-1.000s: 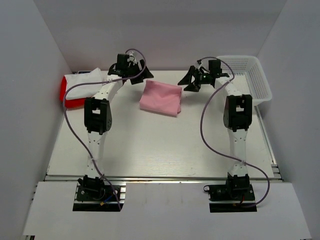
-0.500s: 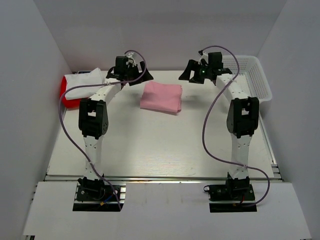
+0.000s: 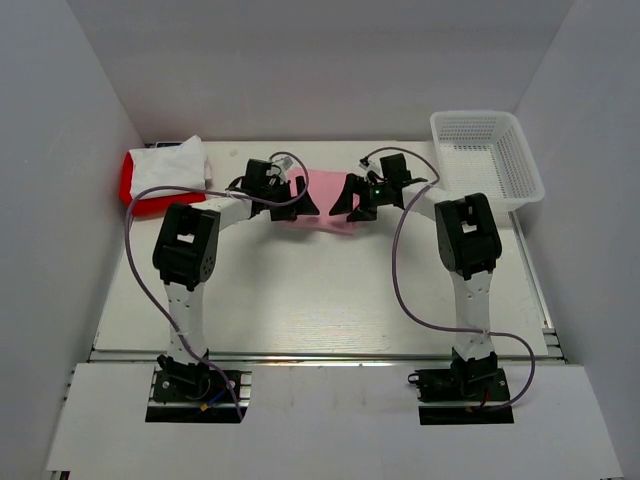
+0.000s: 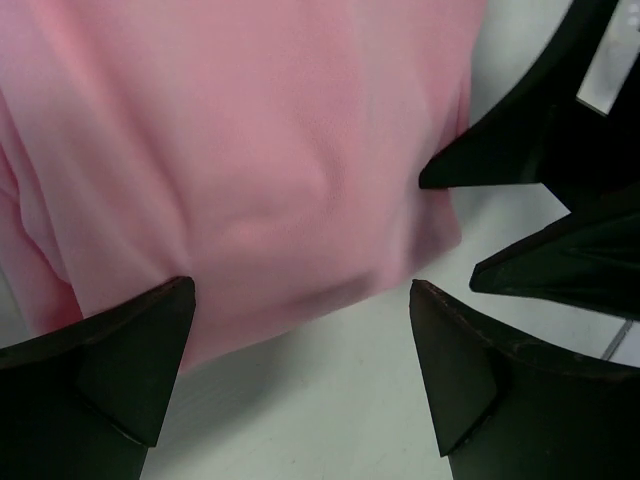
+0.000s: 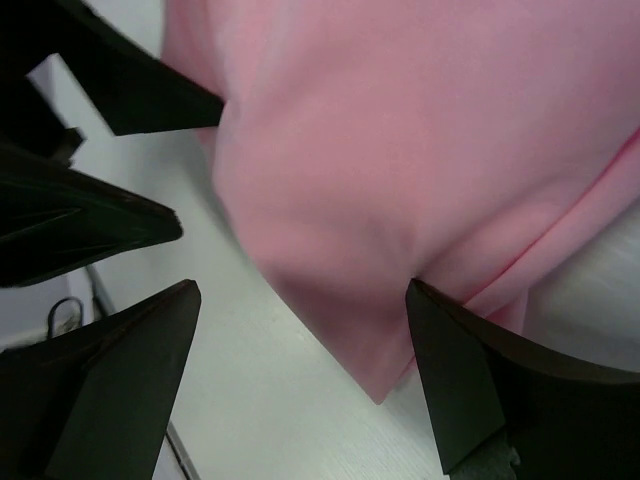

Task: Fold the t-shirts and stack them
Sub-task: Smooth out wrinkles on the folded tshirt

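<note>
The pink t-shirt [image 3: 325, 183] lies folded just above mid-frame in the top view, on the table [image 3: 320, 300], with the left gripper [image 3: 303, 205] and right gripper [image 3: 347, 205] low over its near edge and close together. Well apart in the upper left, a white t-shirt [image 3: 170, 162] rests on a red t-shirt [image 3: 140, 197], and the basket [image 3: 487, 116] sits upper right. The two heads are so near that they could knock each other.

In the left wrist view, the left gripper [image 4: 300, 290] is spread wide, straddling the lower edge of the pink t-shirt [image 4: 250, 150]. The cloth is smooth with a soft bulge. If only the top layer is nipped, the fold would likely peel open when lifted.

In the right wrist view, the right gripper [image 5: 300, 290] is also spread, over a loose corner of the pink t-shirt [image 5: 400, 130]. Layers show at its right edge. An uneven lift between the arms could skew the fold.
</note>
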Robot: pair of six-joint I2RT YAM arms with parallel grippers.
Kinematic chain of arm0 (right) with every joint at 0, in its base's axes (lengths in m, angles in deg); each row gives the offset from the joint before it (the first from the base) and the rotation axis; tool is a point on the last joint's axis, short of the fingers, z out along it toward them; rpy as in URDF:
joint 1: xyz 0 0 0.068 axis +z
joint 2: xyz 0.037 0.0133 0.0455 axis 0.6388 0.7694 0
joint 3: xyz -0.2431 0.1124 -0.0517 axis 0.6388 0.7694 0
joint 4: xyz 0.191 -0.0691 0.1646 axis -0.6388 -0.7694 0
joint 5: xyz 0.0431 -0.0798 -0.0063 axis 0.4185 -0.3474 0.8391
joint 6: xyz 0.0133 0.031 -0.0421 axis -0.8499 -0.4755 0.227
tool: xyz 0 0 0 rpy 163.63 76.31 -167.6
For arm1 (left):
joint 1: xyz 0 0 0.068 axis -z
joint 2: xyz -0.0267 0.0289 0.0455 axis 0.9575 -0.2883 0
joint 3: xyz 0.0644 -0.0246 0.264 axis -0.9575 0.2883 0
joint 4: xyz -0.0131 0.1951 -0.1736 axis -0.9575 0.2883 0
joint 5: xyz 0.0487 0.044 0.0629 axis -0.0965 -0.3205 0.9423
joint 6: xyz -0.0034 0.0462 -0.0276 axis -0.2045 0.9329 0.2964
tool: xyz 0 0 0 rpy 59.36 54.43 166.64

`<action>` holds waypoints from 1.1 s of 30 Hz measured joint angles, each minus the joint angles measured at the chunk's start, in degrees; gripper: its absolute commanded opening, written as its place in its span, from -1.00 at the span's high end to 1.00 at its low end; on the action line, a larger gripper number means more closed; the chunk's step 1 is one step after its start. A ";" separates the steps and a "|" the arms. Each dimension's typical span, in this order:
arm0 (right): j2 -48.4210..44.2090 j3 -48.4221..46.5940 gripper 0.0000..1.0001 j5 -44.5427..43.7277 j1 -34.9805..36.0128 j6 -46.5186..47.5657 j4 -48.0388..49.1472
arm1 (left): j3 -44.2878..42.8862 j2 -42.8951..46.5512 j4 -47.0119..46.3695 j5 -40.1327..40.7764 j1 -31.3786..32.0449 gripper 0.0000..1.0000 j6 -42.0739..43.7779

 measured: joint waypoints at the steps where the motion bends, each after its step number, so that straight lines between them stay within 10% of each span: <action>1: 0.09 1.49 -0.81 2.25 -0.04 -0.87 2.19 | 1.60 0.61 -0.90 -0.61 -0.11 -1.00 0.22; 17: -22.25 39.15 -0.81 3.85 5.77 -4.44 20.79 | 37.33 27.89 -5.55 -2.86 3.39 -1.00 2.58; 27: -39.93 41.00 -0.81 -3.67 9.38 -1.05 7.06 | 35.56 49.86 10.54 13.40 5.38 -1.00 3.15; 33: -47.15 39.78 -0.81 -7.61 9.29 0.42 4.22 | 27.45 41.42 12.92 20.96 4.68 -0.93 3.45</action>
